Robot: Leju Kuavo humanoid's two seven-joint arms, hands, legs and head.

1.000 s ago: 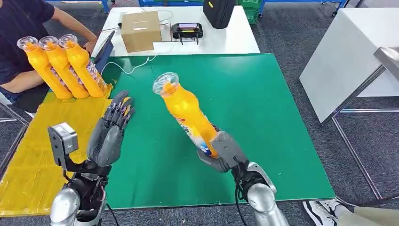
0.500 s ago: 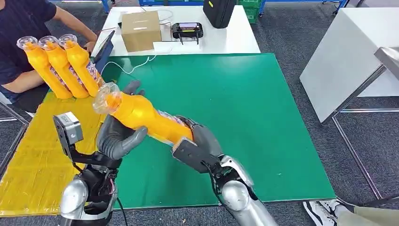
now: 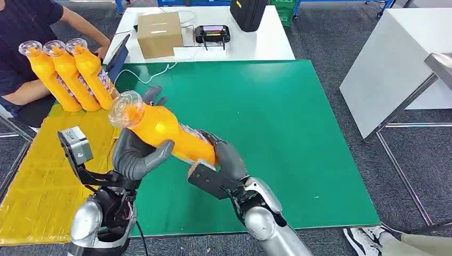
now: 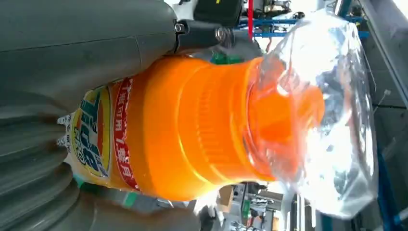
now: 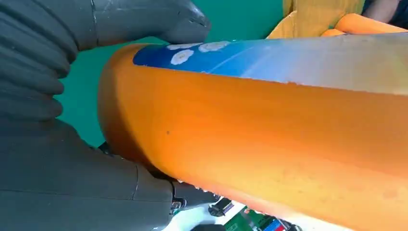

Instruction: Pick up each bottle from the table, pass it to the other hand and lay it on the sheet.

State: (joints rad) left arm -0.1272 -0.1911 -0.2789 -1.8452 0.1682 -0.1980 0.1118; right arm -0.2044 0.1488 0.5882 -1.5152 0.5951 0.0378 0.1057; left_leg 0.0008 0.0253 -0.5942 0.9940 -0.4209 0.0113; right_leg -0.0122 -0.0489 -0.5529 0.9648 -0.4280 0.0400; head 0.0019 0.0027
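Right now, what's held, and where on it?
One orange bottle, gripped by both: right hand around its base end, left hand around the upper body below the cap.

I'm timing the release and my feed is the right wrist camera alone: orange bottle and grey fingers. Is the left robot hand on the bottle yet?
Observer: Yes. In the head view the left robot hand wraps the bottle just below its neck, thumb across the front.
Operator: Which way does the cap point?
Observer: The clear cap points to the robot's left, toward the yellow sheet.
Operator: How many are laid down so far?
Observer: Three bottles lie side by side at the sheet's far end.
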